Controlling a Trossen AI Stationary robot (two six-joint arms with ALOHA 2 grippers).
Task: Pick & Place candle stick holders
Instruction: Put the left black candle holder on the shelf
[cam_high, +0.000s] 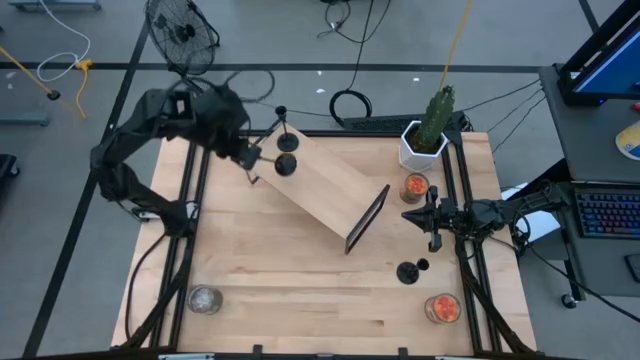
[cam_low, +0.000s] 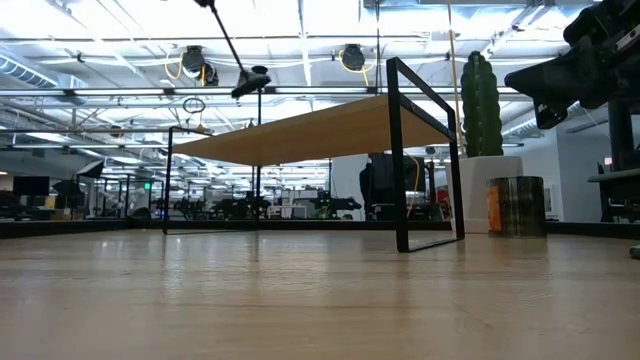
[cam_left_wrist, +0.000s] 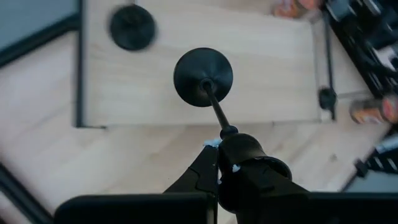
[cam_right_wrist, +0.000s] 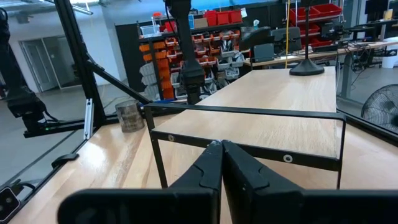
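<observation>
Left gripper (cam_high: 250, 157) clamped on a candle stick holder (cam_left_wrist: 203, 76), held tilted above the wooden shelf (cam_high: 325, 185) at its 10 o'clock end. Second holder (cam_high: 282, 117) stands on that end. Third holder (cam_high: 408, 271) on table at 4 o'clock. Right gripper (cam_high: 418, 216) fingers together, idle at 3 o'clock.

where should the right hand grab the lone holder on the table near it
Take the holder by its thin stem, with the right hand coming level from its own side. It seems to stand upright on its disc, so the stem is free all round; the disc lies flat on the table.
</observation>
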